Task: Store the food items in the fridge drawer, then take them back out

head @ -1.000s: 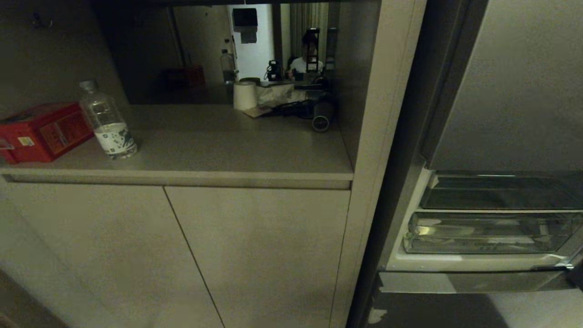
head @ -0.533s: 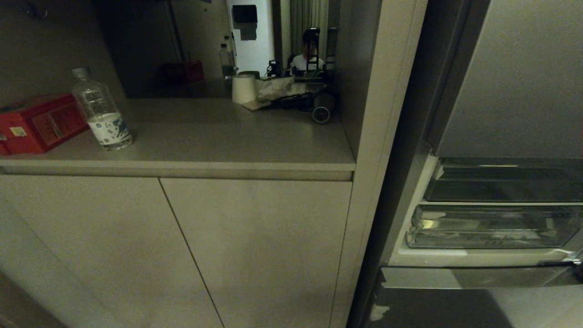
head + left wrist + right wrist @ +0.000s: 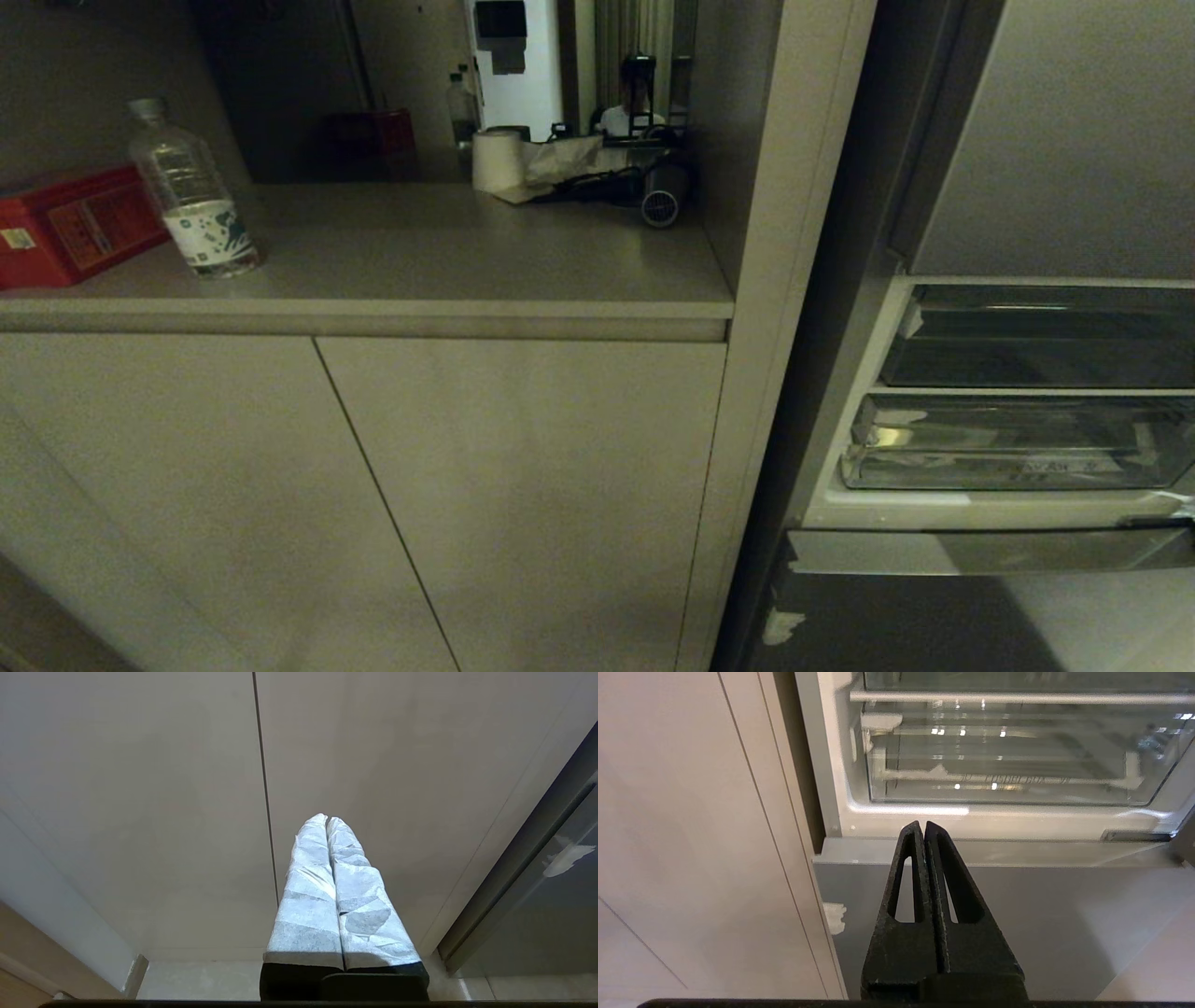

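Note:
The fridge drawer (image 3: 1018,446), clear plastic with white tape scraps on its front, sits closed in the open fridge at the right; it also shows in the right wrist view (image 3: 1008,772). The food items are out of view. Neither gripper appears in the head view. My right gripper (image 3: 923,823), black, is shut and empty, pointing at the grey panel (image 3: 1017,905) just below the drawer. My left gripper (image 3: 327,819), its fingers wrapped in white, is shut and empty in front of the beige cabinet doors (image 3: 163,812).
A darker clear compartment (image 3: 1036,338) lies above the drawer. Left of the fridge a cabinet counter (image 3: 448,257) carries a water bottle (image 3: 191,191), a red box (image 3: 65,224), a paper roll (image 3: 495,161) and a hair dryer (image 3: 661,201). A person (image 3: 638,103) shows behind.
The whole head view has shifted: counter, cabinet and fridge compartments sit higher in the picture, so the camera has moved. Nothing in the scene itself has moved.

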`<state>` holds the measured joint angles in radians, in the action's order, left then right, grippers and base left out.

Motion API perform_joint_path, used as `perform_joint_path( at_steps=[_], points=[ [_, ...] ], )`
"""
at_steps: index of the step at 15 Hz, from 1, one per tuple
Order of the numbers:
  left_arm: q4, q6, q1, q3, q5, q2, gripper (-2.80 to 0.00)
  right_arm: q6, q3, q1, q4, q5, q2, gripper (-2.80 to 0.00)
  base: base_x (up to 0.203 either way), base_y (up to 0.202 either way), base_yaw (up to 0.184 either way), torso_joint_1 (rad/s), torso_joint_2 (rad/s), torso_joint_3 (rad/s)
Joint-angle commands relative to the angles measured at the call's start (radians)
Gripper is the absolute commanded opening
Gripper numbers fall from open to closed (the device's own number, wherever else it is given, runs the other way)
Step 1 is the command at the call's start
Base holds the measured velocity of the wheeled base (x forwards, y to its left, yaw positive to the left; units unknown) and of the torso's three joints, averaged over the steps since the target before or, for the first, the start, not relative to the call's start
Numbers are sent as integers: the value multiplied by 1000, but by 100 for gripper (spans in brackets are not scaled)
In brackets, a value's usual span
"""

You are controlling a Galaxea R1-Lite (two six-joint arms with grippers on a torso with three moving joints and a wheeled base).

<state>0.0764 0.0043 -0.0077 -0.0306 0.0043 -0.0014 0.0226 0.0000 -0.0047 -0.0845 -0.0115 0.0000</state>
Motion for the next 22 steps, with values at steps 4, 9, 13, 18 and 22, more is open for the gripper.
perform_joint_path(
  at_steps=[4,9,13,18,22],
  points=[
    [0,0,0,0,0,1,-280,0,29,0,-1,0,0,-280,0,0,0,-152,353,199],
    [0,-1,0,0,0,1,-280,0,29,0,-1,-1,0,-280,0,0,0,-200,478,278],
    [0,-1,0,0,0,1,-280,-16,31,0,0,1,0,-280,0,0,0,-69,168,102],
    [0,-1,0,0,0,1,-280,-24,-79,1,6,18,21,-280,0,0,0,-3,7,5],
    [0,-1,0,0,0,1,-280,22,-240,5,5,94,365,-280,0,0,0,0,0,0]
  ],
)
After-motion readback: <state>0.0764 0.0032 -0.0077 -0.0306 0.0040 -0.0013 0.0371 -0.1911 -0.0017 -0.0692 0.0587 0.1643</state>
